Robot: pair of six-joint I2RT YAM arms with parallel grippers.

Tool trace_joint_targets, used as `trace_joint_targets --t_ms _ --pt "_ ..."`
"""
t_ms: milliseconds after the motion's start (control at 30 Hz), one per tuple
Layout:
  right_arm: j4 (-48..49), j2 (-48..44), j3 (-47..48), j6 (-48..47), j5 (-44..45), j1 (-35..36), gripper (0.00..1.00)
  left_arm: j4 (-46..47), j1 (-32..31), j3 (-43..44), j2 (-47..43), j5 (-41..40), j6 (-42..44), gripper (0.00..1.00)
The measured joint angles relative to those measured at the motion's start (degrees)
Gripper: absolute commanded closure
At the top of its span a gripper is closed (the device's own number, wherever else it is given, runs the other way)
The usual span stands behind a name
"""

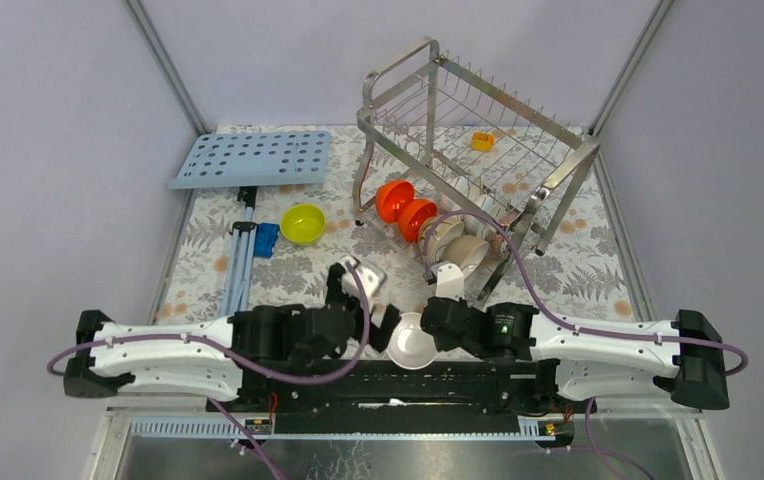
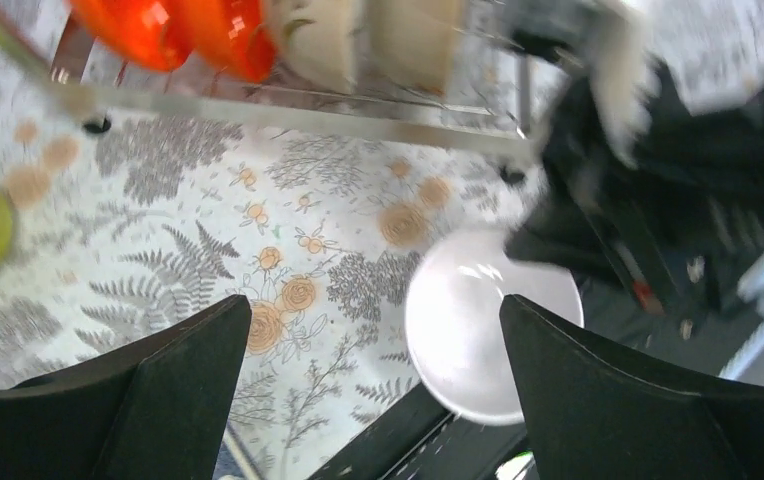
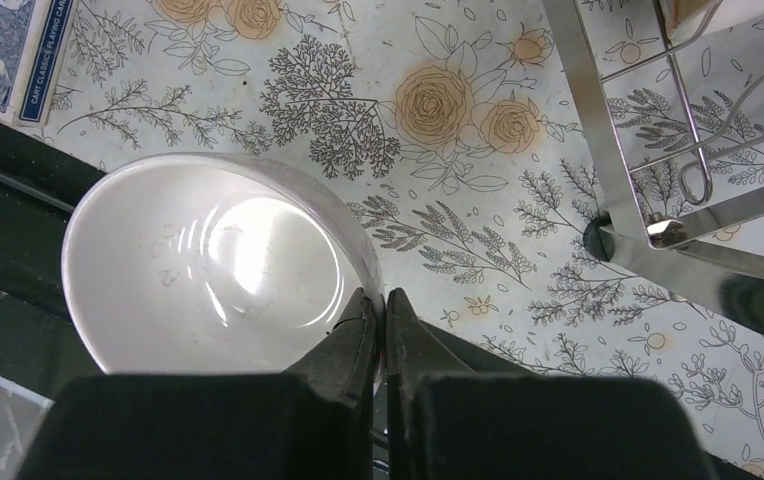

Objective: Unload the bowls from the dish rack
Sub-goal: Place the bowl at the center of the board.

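Two orange bowls (image 1: pixel 395 200), two beige bowls (image 1: pixel 466 250) in dish rack (image 1: pixel 430 80), one white bowl (image 1: pixel 413 345) in right gripper (image 3: pixel 385 300), left gripper (image 2: pixel 373 300) wide

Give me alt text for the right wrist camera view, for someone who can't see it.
Shut black jaws pinch the rim of a white bowl against a floral tablecloth. The steel rack stands at right; a blue card box shows at top left.
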Motion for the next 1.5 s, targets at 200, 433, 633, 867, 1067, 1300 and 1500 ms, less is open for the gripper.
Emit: trace_joint_targets --t_ms 200,433,633,867,1067,1300,1500 --pt "1.4 0.8 0.0 1.2 0.7 0.0 1.0 1.6 14.2 -2.1 0.1 5.7 -23.1 0.01" --pt "3.0 1.9 0.0 3.5 2.9 0.0 1.0 -6.6 16.4 -0.7 8.2 7.6 -43.9 0.01" --pt "3.8 3.7 0.0 4.8 4.6 -0.2 1.0 -13.7 16.9 4.7 14.7 10.3 -48.2 0.03" --pt "4.5 4.9 0.0 5.7 5.0 -0.8 1.0 -14.3 16.9 4.4 14.1 13.2 -48.2 0.17" --pt "4.7 5.1 0.1 5.9 5.0 -1.0 1.0 -13.9 16.9 3.8 14.4 14.7 -46.8 0.41" --pt "4.6 5.3 0.6 6.1 4.9 -1.1 1.0 -13.9 16.9 3.4 18.1 16.0 -45.3 0.56" --pt "4.7 5.4 1.1 6.3 4.9 -1.1 1.0 -13.9 16.9 2.7 18.6 16.1 -45.0 0.75"
